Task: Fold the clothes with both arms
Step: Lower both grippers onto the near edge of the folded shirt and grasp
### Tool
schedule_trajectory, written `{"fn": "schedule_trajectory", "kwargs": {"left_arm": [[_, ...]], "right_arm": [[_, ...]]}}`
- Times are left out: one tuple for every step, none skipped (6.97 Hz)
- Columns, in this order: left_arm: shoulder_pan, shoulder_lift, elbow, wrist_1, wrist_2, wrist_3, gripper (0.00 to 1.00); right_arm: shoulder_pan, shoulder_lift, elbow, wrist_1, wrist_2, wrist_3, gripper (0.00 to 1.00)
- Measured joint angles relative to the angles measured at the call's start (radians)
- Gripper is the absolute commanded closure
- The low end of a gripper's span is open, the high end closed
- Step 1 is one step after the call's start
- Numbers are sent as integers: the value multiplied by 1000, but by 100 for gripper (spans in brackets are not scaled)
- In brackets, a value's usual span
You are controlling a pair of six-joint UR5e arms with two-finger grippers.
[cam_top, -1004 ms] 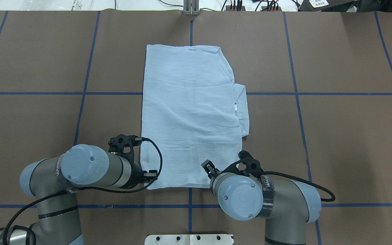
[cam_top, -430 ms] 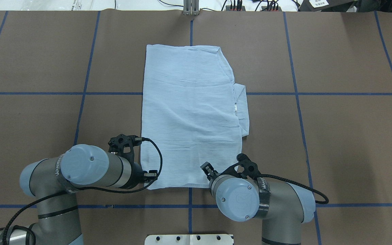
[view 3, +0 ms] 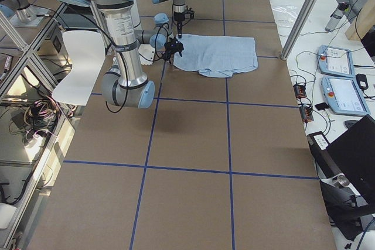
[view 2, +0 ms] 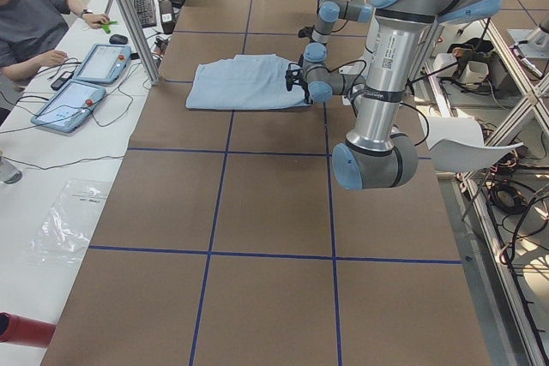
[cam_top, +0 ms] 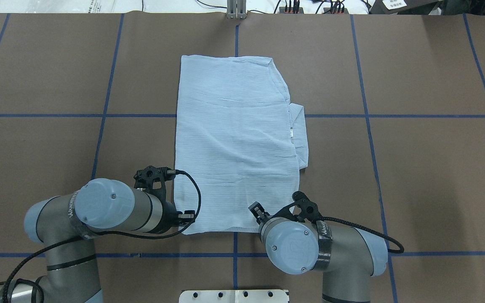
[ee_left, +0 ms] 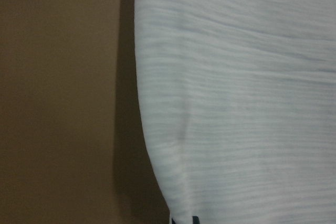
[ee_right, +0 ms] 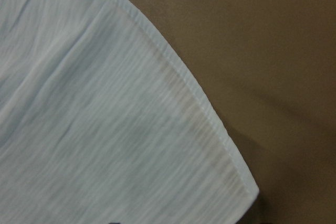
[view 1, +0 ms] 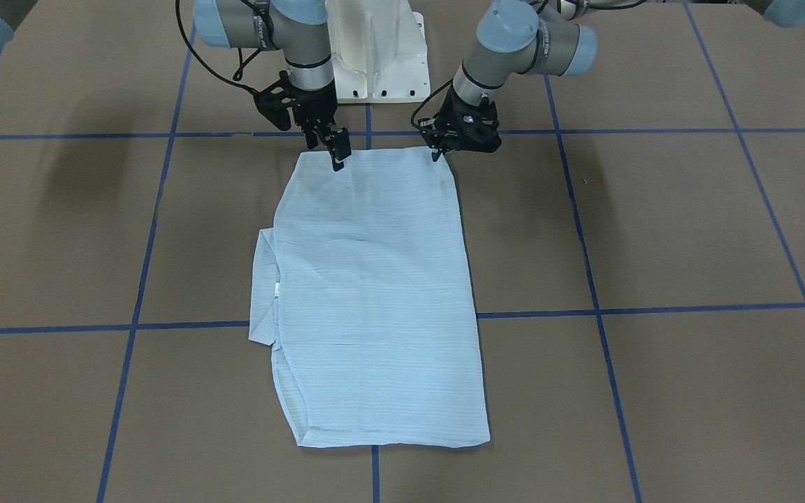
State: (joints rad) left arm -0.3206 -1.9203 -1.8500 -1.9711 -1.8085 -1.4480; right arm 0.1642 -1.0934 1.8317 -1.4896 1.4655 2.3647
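Note:
The light-blue shirt [cam_top: 234, 139] lies flat as a folded rectangle at the table's middle, and it also shows in the front view [view 1: 374, 293]. Its collar and small label [cam_top: 291, 134] poke out on its right side. My left gripper [view 1: 437, 151] sits at the shirt's near left corner, fingers close together on the hem. The left wrist view shows the shirt's edge [ee_left: 236, 103] reaching down between the fingertips. My right gripper [view 1: 332, 150] is open, low over the near edge by the right corner. The right wrist view shows that corner [ee_right: 105, 129]. From overhead, both grippers are mostly hidden under the wrists.
The brown table cover carries blue tape grid lines [cam_top: 103, 115]. The white pedestal base [view 1: 378, 49] stands behind the shirt's near edge. A seated operator [view 2: 30, 19] and tablets [view 2: 86, 83] are beyond the table's far edge, next to metal frame posts [view 2: 129, 19].
My right gripper has moved a little lower over the shirt's near edge. The left arm and the shirt have not moved.

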Motion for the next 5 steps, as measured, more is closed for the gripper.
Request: {"fn": "schedule_trajectory", "kwargs": {"left_arm": [[0, 1, -3, 0, 0, 0, 100], [0, 2, -4, 0, 0, 1, 100], [0, 2, -4, 0, 0, 1, 100], [-1, 3, -7, 0, 0, 1, 100], [-1, 5, -12, 0, 0, 1, 100]], "right_arm": [[0, 5, -5, 0, -3, 4, 56], [0, 8, -7, 0, -8, 6, 86], [0, 12, -7, 0, -12, 7, 100], [1, 17, -7, 0, -13, 14, 100], [1, 21, -6, 0, -18, 28, 100]]}}
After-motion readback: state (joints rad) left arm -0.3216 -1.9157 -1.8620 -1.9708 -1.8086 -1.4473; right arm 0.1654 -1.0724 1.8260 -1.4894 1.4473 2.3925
